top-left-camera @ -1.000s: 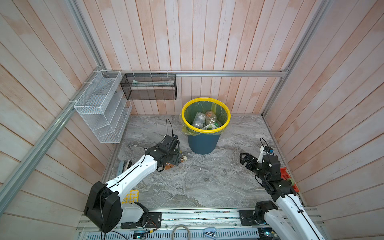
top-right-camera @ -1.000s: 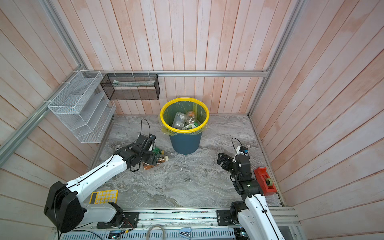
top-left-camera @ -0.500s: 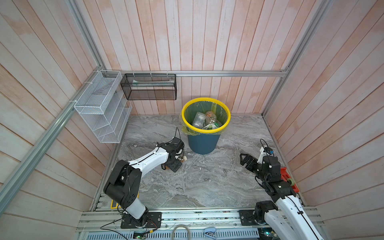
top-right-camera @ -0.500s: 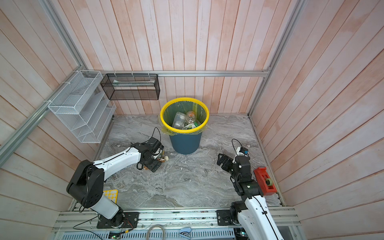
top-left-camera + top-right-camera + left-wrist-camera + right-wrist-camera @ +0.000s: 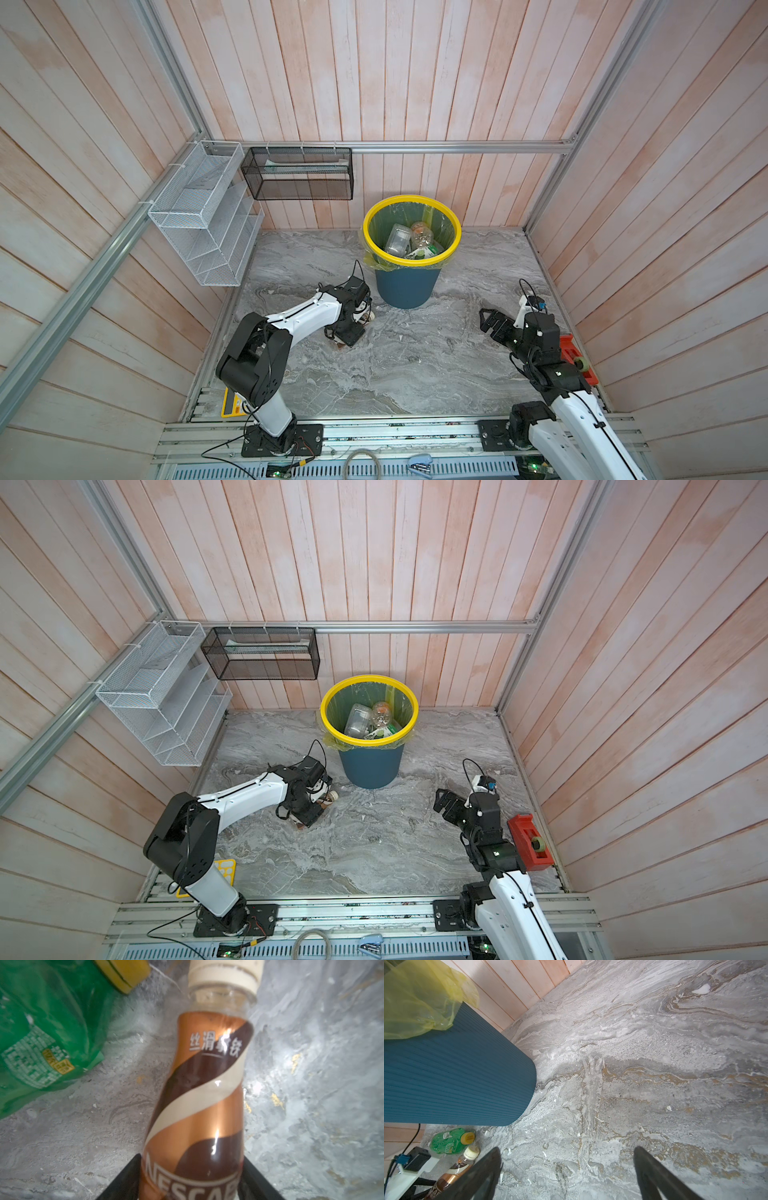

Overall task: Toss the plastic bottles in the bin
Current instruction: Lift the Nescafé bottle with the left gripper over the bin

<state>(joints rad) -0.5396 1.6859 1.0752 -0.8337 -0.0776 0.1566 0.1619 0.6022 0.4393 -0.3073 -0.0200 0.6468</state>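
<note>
My left fingers [image 5: 348, 332] are down on the desk [image 5: 415, 374], just left of the bin [image 5: 407, 286] and a little nearer than its foot. The brown bottle [image 5: 199, 1088] lies on its side between them. One finger sits against each flank of its lower body, so I am pinching it while it rests on the marble. Its cream cap points away from my wrist, toward the bin's side of the desk.

The green bottle [image 5: 41, 1032], with its yellow cap, lies just beside the brown one, on its far side, and I am not touching it.

My right fingers [image 5: 490, 322] are spread wide with nothing between them. They hang over bare desk on the right, well apart from the bin, aimed left and far.

The bin stands at the far middle, close to the back wall, its yellow bag folded over the rim. Inside it I can see clear bottles [image 5: 420, 237] lying jumbled. How many there are I cannot tell.
</note>
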